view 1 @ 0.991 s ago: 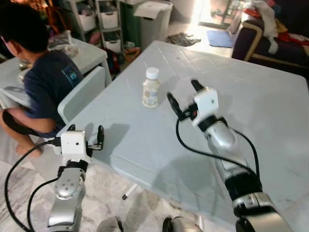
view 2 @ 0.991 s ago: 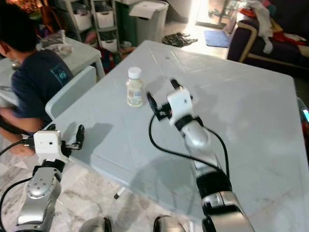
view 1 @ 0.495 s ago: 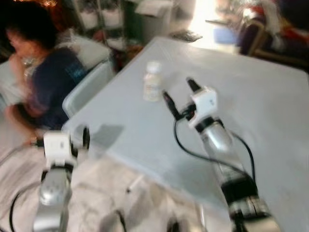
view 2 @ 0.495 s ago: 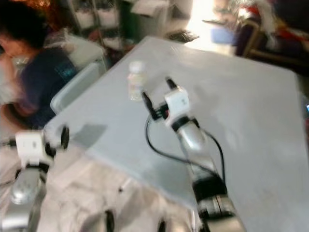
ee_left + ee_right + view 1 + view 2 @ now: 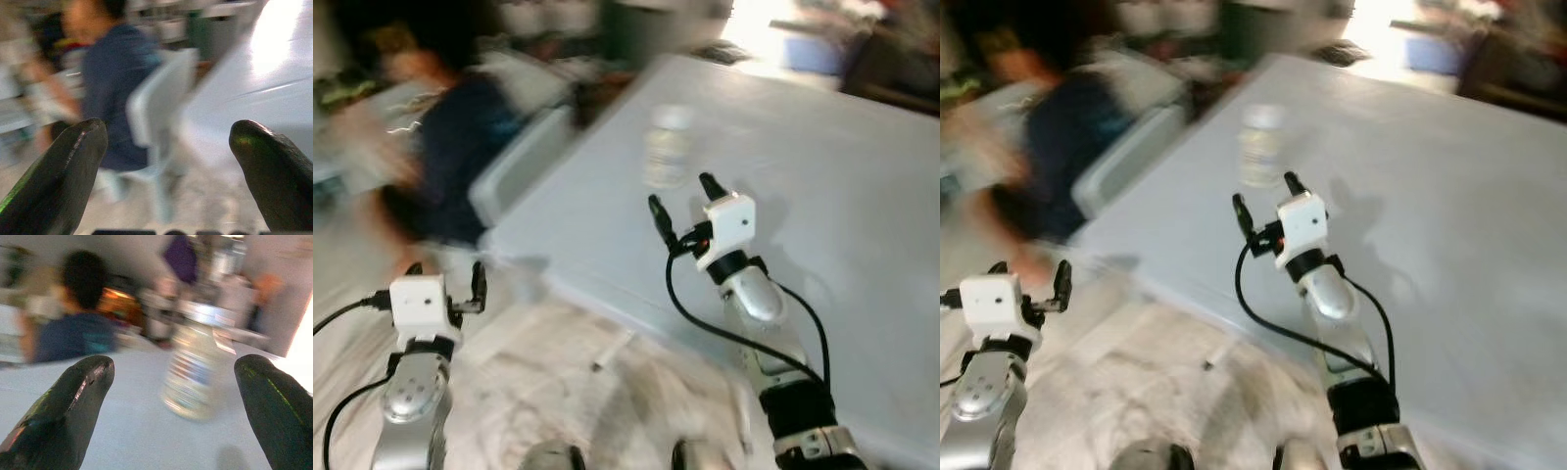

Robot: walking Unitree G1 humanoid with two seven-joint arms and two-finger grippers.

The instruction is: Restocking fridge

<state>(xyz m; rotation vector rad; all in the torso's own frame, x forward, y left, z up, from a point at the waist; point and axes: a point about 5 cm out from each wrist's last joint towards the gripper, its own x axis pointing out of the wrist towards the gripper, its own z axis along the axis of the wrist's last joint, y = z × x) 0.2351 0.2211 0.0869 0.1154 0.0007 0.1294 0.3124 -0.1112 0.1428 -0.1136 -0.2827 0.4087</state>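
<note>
A small pale bottle with a white cap stands upright on the light grey table, blurred by camera motion. My right gripper is open just in front of the bottle and a little short of it, with nothing between its fingers. In the right wrist view the bottle stands beyond the gap between the two black fingers. My left gripper is open and empty, low over the floor off the table's left corner.
A person in a dark blue shirt sits at the left, close to the table's corner, beside a pale chair. The left wrist view looks at that person and chair. Marbled floor lies below the table's near edge.
The whole picture has swung and blurred, so the camera moved. The right gripper stays open just short of the bottle. The left gripper now sits lower, off the table's corner.
</note>
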